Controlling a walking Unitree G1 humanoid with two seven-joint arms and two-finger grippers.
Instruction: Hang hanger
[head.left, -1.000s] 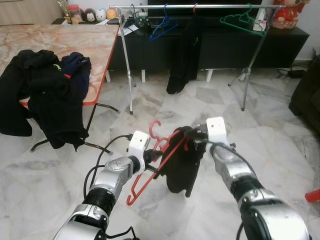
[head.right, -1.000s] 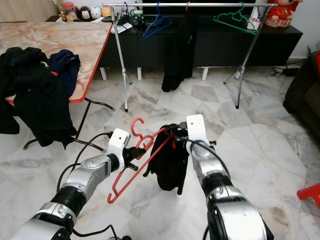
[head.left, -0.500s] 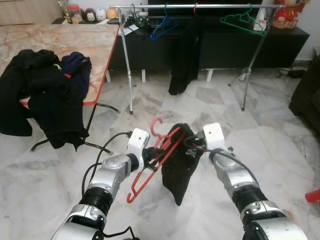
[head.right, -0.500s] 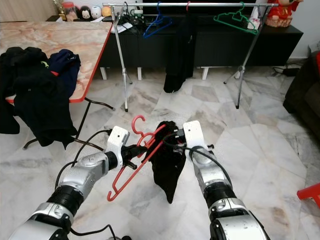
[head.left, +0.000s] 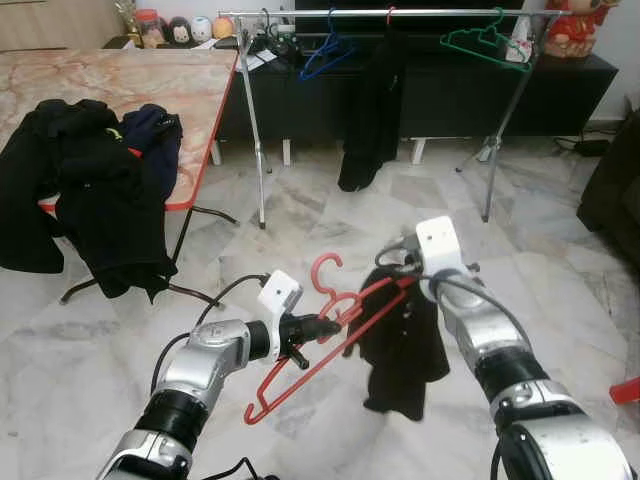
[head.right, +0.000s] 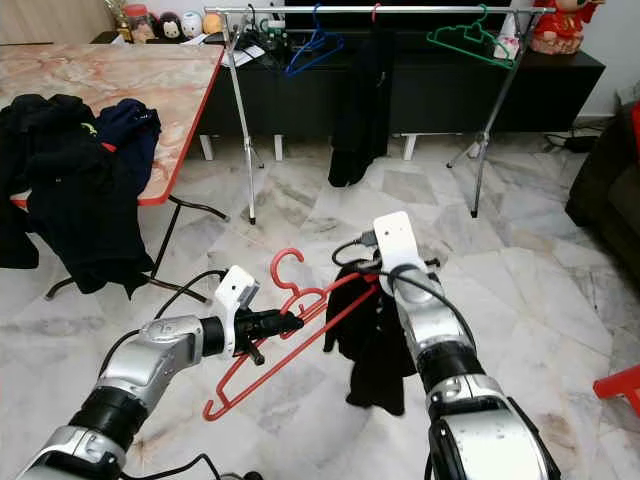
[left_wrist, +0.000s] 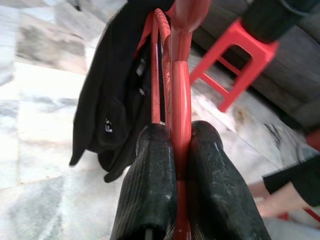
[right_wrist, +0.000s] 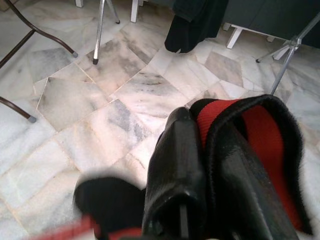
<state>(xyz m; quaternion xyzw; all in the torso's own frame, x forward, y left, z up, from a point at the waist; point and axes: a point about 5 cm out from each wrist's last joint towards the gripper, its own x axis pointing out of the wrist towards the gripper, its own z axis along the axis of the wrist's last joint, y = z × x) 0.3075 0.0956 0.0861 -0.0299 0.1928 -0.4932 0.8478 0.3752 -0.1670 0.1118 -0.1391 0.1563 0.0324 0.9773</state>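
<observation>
Left gripper pinches the red hanger; right gripper seems clamped on the black garment's edge. Carry it level toward the far clothes rail, hook upward.

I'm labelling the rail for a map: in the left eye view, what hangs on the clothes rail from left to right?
Blue hanger → black garment on a red hanger → green hanger.
</observation>
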